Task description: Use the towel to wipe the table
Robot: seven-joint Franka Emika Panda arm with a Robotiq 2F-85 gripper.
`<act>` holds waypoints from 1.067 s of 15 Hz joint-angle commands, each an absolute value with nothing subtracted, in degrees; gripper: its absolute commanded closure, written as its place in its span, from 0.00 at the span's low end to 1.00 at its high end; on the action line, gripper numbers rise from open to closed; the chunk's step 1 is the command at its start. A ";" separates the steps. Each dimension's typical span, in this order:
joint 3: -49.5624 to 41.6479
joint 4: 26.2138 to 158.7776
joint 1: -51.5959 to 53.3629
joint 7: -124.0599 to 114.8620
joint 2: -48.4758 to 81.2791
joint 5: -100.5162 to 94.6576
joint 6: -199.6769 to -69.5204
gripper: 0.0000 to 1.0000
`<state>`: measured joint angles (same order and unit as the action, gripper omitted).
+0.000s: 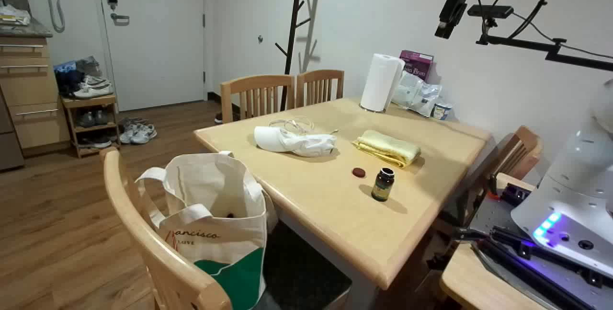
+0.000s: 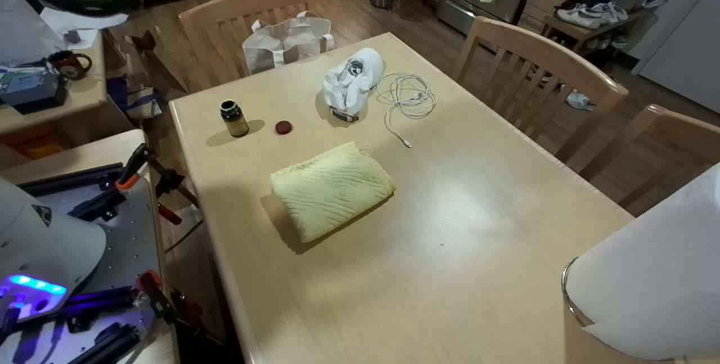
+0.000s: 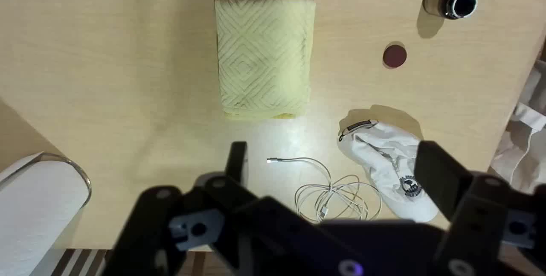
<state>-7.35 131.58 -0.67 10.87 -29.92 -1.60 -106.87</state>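
A folded yellow towel [image 1: 387, 148] lies on the light wooden table [image 1: 306, 180]. It shows in both exterior views [image 2: 333, 191] and in the upper middle of the wrist view [image 3: 265, 56]. My gripper [image 1: 444, 29] hangs high above the table, well apart from the towel, in an exterior view. In the wrist view my gripper [image 3: 335, 158] is open, its two fingers wide apart with nothing between them. No part of the towel is hidden in the wrist view.
Around the towel are an open dark bottle [image 2: 234, 118], its red-brown lid [image 2: 283, 127], a white cap [image 2: 353, 84], a coiled cable [image 2: 408, 97] and a paper towel roll [image 1: 381, 82]. Bags [image 1: 416, 92] stand by the wall; a tote bag [image 1: 215, 228] is on a chair.
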 commanded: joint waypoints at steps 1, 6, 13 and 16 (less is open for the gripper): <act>-6.90 131.48 -1.23 11.09 -29.85 -1.34 -106.77 0.00; -6.92 131.68 -1.03 11.12 -29.49 -0.98 -108.86 0.00; -5.59 133.31 4.25 12.88 -13.76 6.12 -129.27 0.00; -3.46 131.65 4.42 11.55 -4.48 5.14 -131.88 0.00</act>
<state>-5.27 134.59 4.71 10.89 -13.30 4.38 -129.74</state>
